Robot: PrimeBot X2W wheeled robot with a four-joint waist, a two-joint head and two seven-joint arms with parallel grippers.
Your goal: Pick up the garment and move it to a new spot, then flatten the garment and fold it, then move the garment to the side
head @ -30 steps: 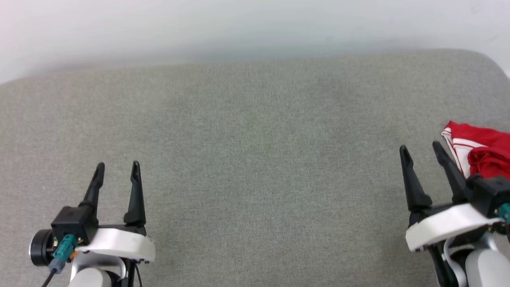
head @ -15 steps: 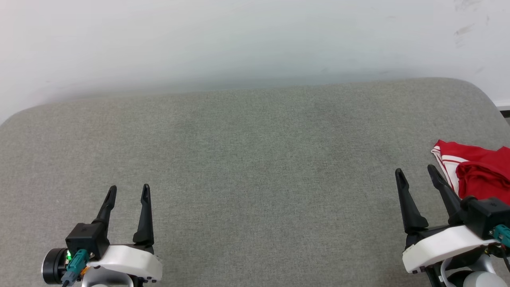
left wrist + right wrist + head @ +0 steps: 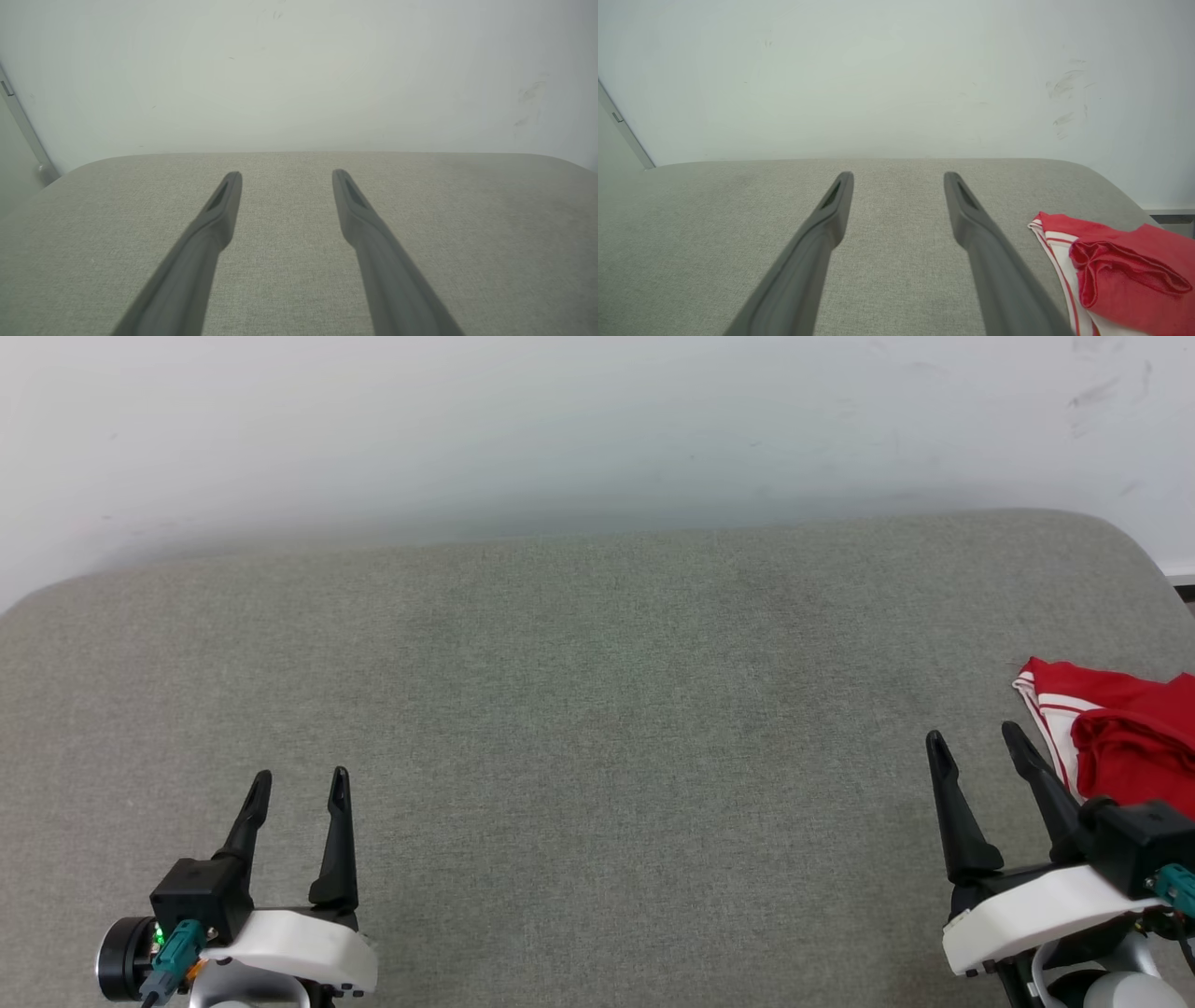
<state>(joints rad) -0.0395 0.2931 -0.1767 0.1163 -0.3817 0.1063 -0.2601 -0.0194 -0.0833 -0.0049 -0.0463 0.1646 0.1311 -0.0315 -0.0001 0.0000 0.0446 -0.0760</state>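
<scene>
Head view: a grey fabric cushion (image 3: 597,691) spans the frame, w/ a white wall (image 3: 560,420) behind its far edge. The garment (image 3: 1116,733), a red jersey w/ a white sleeve and red stripe trim, lies bunched at the cushion's right edge, partly cut off by the frame. The left gripper (image 3: 301,775) sits over the cushion's near-left part, fingers spread, nothing btwn them. The right gripper (image 3: 972,735) sits over the cushion's near-right part, fingers likewise spread and empty. Right wrist view: scuff marks (image 3: 1064,93) on the wall above the cushion's right end.
</scene>
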